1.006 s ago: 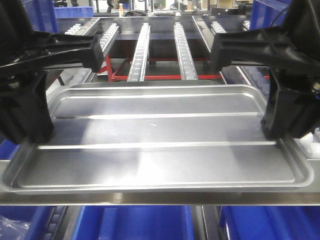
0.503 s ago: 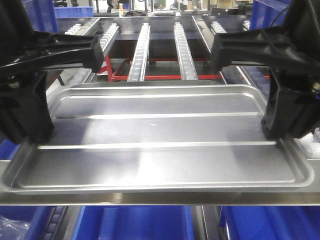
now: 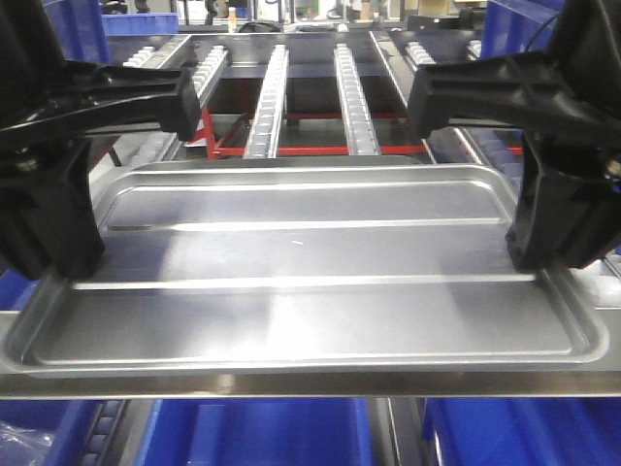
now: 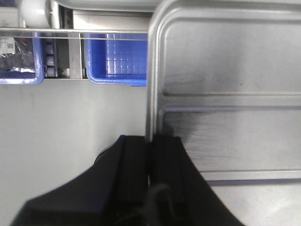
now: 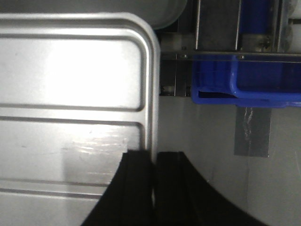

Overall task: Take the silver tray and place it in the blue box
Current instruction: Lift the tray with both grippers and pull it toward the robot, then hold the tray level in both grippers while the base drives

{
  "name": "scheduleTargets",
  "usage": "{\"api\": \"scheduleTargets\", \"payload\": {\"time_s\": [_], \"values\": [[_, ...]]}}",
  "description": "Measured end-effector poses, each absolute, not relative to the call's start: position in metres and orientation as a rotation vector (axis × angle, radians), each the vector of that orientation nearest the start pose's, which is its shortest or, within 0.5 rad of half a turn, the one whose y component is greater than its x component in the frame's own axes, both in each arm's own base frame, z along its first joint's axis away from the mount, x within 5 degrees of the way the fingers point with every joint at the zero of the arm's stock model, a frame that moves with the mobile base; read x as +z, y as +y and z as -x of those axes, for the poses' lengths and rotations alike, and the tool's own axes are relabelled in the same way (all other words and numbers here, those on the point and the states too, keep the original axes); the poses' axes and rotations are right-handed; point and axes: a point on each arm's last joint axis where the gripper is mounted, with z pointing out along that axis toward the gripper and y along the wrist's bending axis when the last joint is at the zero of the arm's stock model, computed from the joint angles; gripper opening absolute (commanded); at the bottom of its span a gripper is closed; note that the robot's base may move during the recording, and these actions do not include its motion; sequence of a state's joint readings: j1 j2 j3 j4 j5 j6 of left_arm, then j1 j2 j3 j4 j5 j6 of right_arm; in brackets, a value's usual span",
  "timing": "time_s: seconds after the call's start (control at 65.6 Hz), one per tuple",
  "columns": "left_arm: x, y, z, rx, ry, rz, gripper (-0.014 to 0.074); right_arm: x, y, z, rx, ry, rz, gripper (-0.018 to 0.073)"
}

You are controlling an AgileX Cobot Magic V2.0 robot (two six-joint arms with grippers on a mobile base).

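Tray [image 3: 310, 262] lying level across the front view, long side toward the camera, gripped at both short ends. Cannot tell whether resting on anything underneath.

Clenched on the left rim with the left pincer [image 4: 151, 141]: one black finger inside the lip, one outside, metal pinched between. Same on the right rim with the right pincer [image 5: 154, 157], fingers closed either side of the raised edge.

Inside the tray: bare metal only, two long ridges, patches of glare.

Behind it: roller rails [image 3: 270, 97] running away, over a red frame [image 3: 291, 149].

Below the near edge: a metal bar [image 3: 310, 385], then the blue box [image 3: 262, 437] under the tray's middle. From the left wrist, seen just beyond the tray's corner, gridded floor showing in the visible part.

Left of the box: a bin [image 4: 19, 81] holding a clear bag [image 4: 16, 47] with a printed label.

From the right wrist: another blue bin [image 5: 244, 80] past the tray's right corner, interior in shadow, contents not readable.
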State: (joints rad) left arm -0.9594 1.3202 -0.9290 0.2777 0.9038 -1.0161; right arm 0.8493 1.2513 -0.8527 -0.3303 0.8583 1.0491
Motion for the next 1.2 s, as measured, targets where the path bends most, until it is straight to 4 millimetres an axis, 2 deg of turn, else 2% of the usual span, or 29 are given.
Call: {"api": "scheduleTargets", "payload": {"time_s": [1.204], "values": [[0.2695, -0.1901, -0.1574, -0.224, 2.726, -0.103, -0.0104, 0.2673, 0.1583, -0.1690, 0.216, 2.663, -0.043, 0.0059]]}}
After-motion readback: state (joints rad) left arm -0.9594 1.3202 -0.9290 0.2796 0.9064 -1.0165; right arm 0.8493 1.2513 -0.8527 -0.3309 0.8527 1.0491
